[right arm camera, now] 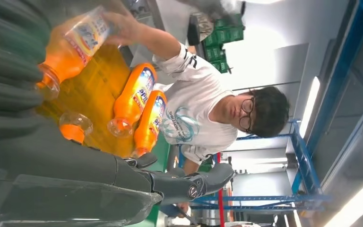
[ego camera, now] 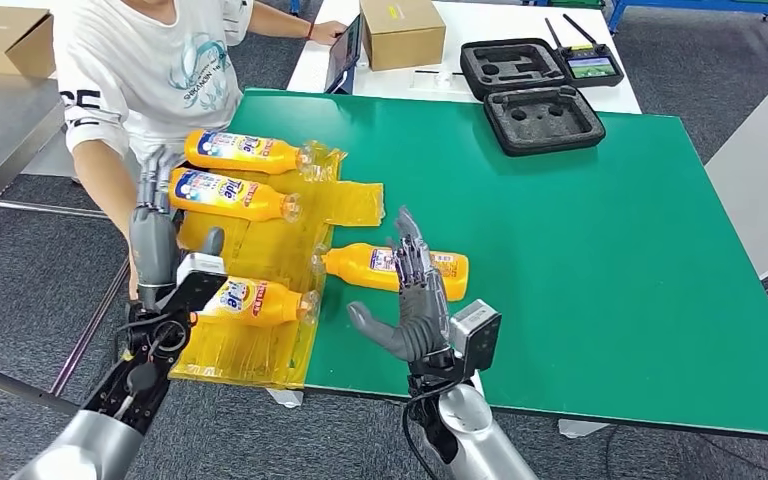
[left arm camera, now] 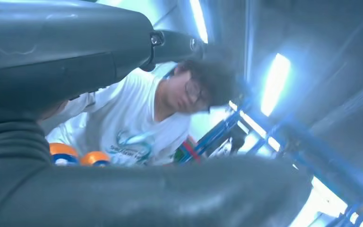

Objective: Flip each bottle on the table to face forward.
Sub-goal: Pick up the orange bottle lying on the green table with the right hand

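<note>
1. Bottles lie sideways on our green bench (ego camera: pixel 580 250): three on yellow film (ego camera: pixel 260 250), one bottle (ego camera: pixel 395 266) beside it.
2. Our right hand (ego camera: pixel 415 300) hovers spread over that one.
3. Our left hand (ego camera: pixel 157 235) is spread, empty.

Left arm enters from the lower left of the head view, forearm angled upward, silver upper section leading to a black cabled wrist. Left hand (ego camera: pixel 156 240) is raised upright at the near-left corner of the green table (ego camera: pixel 580 250), fingers extended and apart, thumb out to the side, holding nothing. Right arm rises from the table's near edge, wrist camera block beside the palm. Right hand (ego camera: pixel 415 300) stands upright just over that near edge, fingers straight and spread, thumb splayed sideways, palm empty.
</note>
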Motion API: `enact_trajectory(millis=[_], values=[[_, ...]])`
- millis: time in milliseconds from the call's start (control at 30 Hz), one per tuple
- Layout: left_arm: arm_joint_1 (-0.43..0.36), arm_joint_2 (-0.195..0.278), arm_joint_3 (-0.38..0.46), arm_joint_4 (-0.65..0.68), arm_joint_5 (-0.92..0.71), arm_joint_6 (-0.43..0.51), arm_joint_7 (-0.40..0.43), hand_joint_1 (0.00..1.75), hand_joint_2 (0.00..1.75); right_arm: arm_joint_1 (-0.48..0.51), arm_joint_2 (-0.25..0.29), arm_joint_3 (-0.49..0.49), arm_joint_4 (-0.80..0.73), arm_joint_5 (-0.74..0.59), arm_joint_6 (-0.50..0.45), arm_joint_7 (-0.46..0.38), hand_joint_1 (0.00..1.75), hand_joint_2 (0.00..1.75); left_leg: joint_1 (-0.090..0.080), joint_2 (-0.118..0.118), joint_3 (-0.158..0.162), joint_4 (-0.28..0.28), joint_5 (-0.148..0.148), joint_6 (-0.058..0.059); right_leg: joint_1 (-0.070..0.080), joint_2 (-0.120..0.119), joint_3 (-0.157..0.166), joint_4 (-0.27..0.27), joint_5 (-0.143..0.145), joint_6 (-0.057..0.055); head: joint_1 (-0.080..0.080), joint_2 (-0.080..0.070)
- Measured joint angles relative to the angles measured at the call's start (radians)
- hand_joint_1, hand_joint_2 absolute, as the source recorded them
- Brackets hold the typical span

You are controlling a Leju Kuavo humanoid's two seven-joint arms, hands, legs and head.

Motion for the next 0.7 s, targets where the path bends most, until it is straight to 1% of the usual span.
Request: enact_trajectory(millis=[33,100,200,300,400,500,600,700], values=[[0.016,-0.010,0.019,-0.028,0.019,0.000,0.000,0.00,1.75,-0.001,-0.002,0.003,0.001,0.024,-0.010,0.004,0.00,1.75,0.000,0.000,0.000,0.000,0.000,0.000,0.000,0.000,0.000,0.000,0.000,0.000,0.000,0.000],[0.053,-0.023,0.046,-0.074,0.114,0.001,0.002,0.00,1.75,-0.006,-0.012,0.005,0.007,0.120,-0.048,0.036,0.00,1.75,0.000,0.001,0.000,0.000,0.000,0.000,0.000,0.001,0.000,0.000,0.000,0.000,0.000,0.000],[0.126,-0.026,0.062,-0.127,0.275,0.000,0.003,0.00,1.75,-0.022,-0.040,0.004,0.022,0.294,-0.107,0.107,0.00,1.75,0.000,0.001,-0.001,0.000,0.000,0.000,0.000,0.001,-0.001,0.000,0.000,0.000,0.000,0.000],[0.195,-0.026,0.067,-0.168,0.360,-0.006,0.003,0.00,1.75,-0.045,-0.068,-0.009,0.046,0.399,-0.124,0.157,0.00,1.75,0.000,0.001,-0.001,0.000,0.000,0.000,0.000,0.000,-0.001,0.000,0.000,0.000,0.000,0.000],[0.242,-0.025,0.071,-0.197,0.393,-0.010,0.003,0.00,1.75,-0.066,-0.089,-0.024,0.069,0.461,-0.132,0.197,0.00,1.75,0.000,0.001,-0.002,0.000,0.000,0.000,0.000,0.000,-0.001,0.000,0.000,0.000,0.000,0.000],[0.282,-0.025,0.078,-0.221,0.412,-0.018,0.002,0.00,1.75,-0.106,-0.112,-0.032,0.119,0.576,-0.135,0.276,0.00,1.75,0.000,0.002,-0.002,0.000,0.000,0.000,0.000,0.001,-0.001,0.000,0.000,0.000,0.000,0.000],[0.335,-0.026,0.089,-0.257,0.413,-0.026,0.000,0.00,1.75,-0.171,-0.143,-0.049,0.207,0.689,-0.118,0.345,0.00,1.75,0.000,0.002,-0.002,0.000,0.000,0.000,0.000,0.001,-0.001,0.000,0.000,0.000,0.000,0.000],[0.382,-0.028,0.101,-0.292,0.405,-0.036,-0.001,0.00,1.75,-0.245,-0.166,-0.066,0.303,0.740,-0.098,0.370,0.00,1.75,0.000,0.001,-0.002,0.000,0.000,0.000,0.000,0.000,-0.001,0.000,0.000,0.000,0.000,0.000]])
